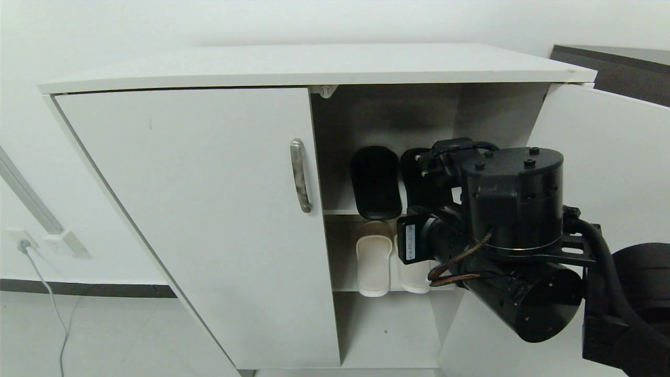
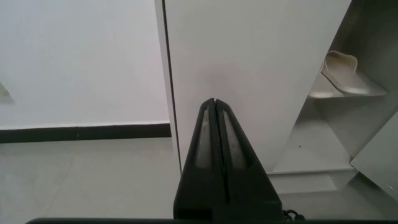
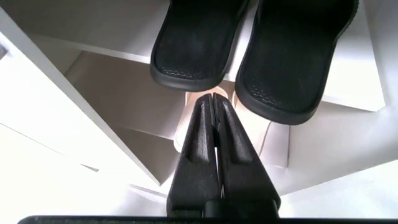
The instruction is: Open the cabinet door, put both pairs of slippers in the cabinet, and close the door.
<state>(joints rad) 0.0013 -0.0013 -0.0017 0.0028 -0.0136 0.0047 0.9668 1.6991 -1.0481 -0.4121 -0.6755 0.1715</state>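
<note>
**Both slipper pairs in cabinet, right door open, both grippers clenched empty**

The white cabinet (image 1: 314, 63) stands against the wall. Its left door (image 1: 199, 220) is closed, with a metal handle (image 1: 299, 175) near its inner edge. Its right door (image 1: 602, 157) is swung wide open.

The black slippers (image 1: 375, 183) sit side by side on the upper shelf (image 1: 337, 212), with their ends hanging slightly over the front edge. The cream slippers (image 1: 373, 264) sit side by side on the shelf directly below. Under that is the cabinet's bottom compartment.

The right arm (image 1: 513, 209) is in front of the open half, covering the right-hand slipper of each pair in the head view. In the right wrist view the right gripper (image 3: 212, 99) has its fingers pressed together and holds nothing. Its tip is just in front of the gap between the two black slippers (image 3: 199, 43). I cannot tell whether it touches them.

The left gripper (image 2: 214, 102) is also clenched and empty. It points at the closed left door, low and well apart from the shelves. The cream slippers (image 2: 341, 65) show off to its side.

A wall socket (image 1: 23, 243) with a cable sits on the wall left of the cabinet.
</note>
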